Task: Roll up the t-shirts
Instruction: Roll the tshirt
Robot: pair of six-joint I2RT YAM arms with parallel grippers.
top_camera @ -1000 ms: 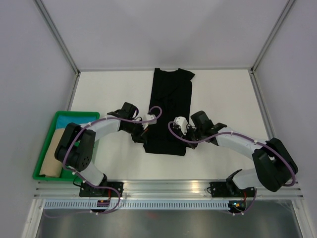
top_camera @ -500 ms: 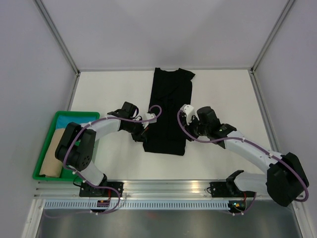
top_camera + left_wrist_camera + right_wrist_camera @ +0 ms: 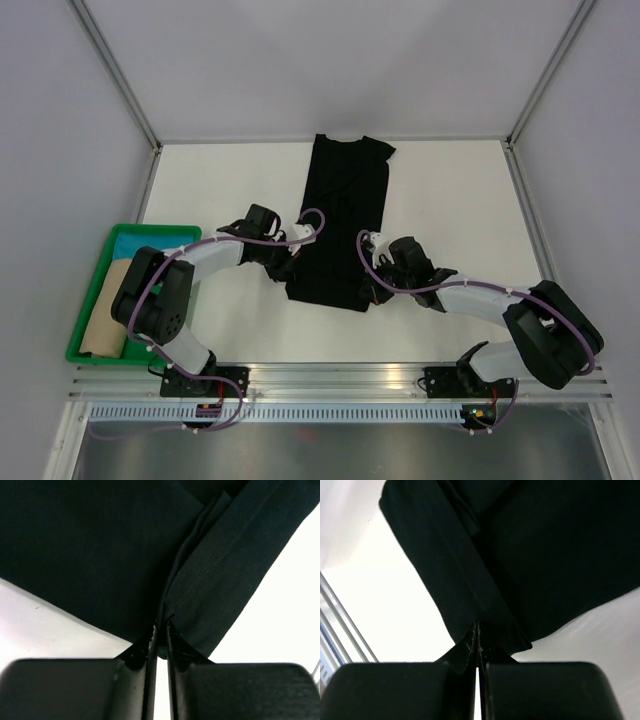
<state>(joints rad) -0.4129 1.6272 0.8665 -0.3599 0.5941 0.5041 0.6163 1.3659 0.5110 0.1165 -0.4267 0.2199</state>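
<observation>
1. Black t-shirt [image 3: 345, 210] lies as a long folded strip; collar at far edge, mid-table; hem twd near edge.
2. Left gripper [image 3: 292, 266] is slightly open at near-left hem corner; right gripper [image 3: 368, 290] is clamped on near-right corner.
3. Prob. best: lift both corners level, turn hem over evenly twd far edge; uneven tension would skew the roll.
4. Table [image 3: 450, 200] is white, smooth; green tray [image 3: 95, 358] at near-left corner w/ tan roll [image 3: 105, 325]; grey panels on 3 sides.

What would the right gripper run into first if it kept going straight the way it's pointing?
The black t-shirt. The right gripper is shut on its edge, so going on would likely push into more of that cloth; what lies past it is hard to judge.
</observation>
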